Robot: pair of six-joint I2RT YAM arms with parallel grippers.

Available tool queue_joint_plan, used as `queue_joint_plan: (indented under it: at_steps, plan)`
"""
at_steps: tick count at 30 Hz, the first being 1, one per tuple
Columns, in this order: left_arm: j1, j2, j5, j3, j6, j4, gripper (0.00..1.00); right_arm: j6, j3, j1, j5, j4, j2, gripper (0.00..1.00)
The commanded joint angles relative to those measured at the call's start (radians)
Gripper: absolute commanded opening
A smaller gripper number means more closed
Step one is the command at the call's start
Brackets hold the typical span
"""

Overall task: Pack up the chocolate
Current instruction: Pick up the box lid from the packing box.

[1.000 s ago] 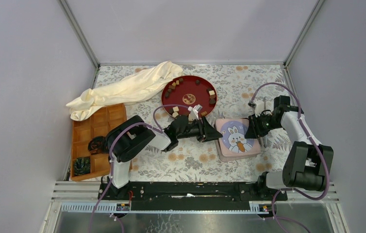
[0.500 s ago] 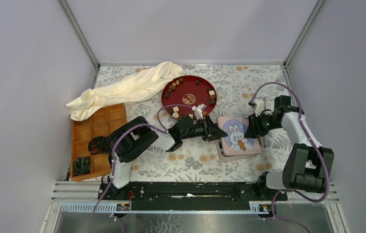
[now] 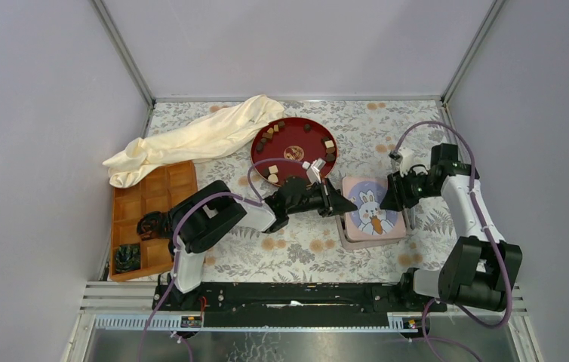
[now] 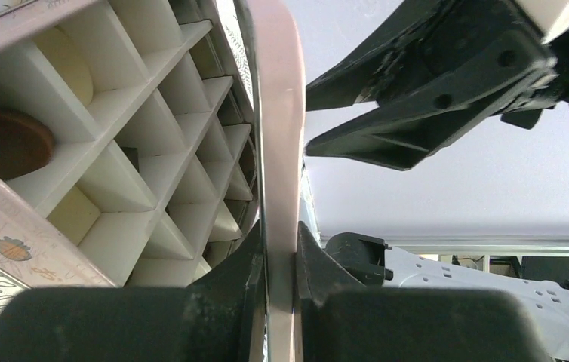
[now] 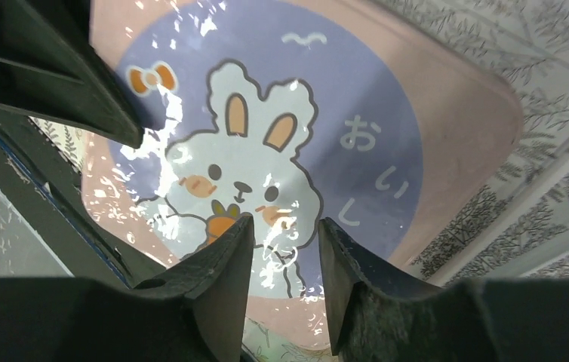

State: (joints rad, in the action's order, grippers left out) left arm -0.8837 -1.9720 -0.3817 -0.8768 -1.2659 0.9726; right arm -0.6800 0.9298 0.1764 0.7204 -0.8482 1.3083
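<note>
Enclosure: far wall (image 3: 296, 45), left wall (image 3: 32, 151) and right wall (image 3: 545, 113) plain, pale grey-lilac, unmarked. Aluminium far-left post (image 3: 123, 53) and far-right post (image 3: 472, 49) run up from far corners. Surface (image 3: 304, 249) covered with floral cloth: white ground, grey leaves, orange blooms. Slotted metal rail (image 3: 115, 290) along near edge; reflective metal panel (image 3: 266, 343) nearer still. Light even, diffuse; shadows soft.
</note>
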Motion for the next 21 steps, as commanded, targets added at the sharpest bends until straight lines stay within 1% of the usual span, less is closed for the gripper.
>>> queue_joint_plan:
  at_steps: [1, 6, 10, 13, 16, 18, 19, 21]
  plan:
    - [-0.003, -0.003, -0.001, -0.022, 0.031, 0.067, 0.00, -0.002, 0.101, 0.012, 0.080, -0.054, -0.074, 0.46]
    - [0.017, 0.058, -0.005, 0.006, 0.032, 0.130, 0.00, 0.011, 0.186, 0.030, 0.156, -0.108, -0.143, 0.50]
    - [0.041, 0.152, 0.006, 0.080, 0.044, 0.207, 0.00, 0.064, 0.211, 0.041, 0.213, -0.090, -0.212, 0.56]
    - [0.066, 0.231, 0.007, 0.146, 0.049, 0.278, 0.00, 0.150, 0.197, 0.052, 0.243, -0.005, -0.263, 0.66]
    - [0.099, 0.296, -0.010, 0.212, 0.032, 0.349, 0.00, 0.260, 0.168, 0.062, 0.267, 0.090, -0.285, 0.86]
    - [0.121, 0.328, -0.026, 0.250, 0.015, 0.386, 0.00, 0.307, 0.158, 0.077, 0.320, 0.122, -0.270, 0.97]
    - [0.128, 0.341, -0.031, 0.269, 0.009, 0.417, 0.00, 0.329, 0.149, 0.089, 0.372, 0.135, -0.258, 0.99]
    - [0.135, 0.361, -0.043, 0.303, 0.000, 0.461, 0.00, 0.377, 0.124, 0.111, 0.495, 0.171, -0.238, 1.00]
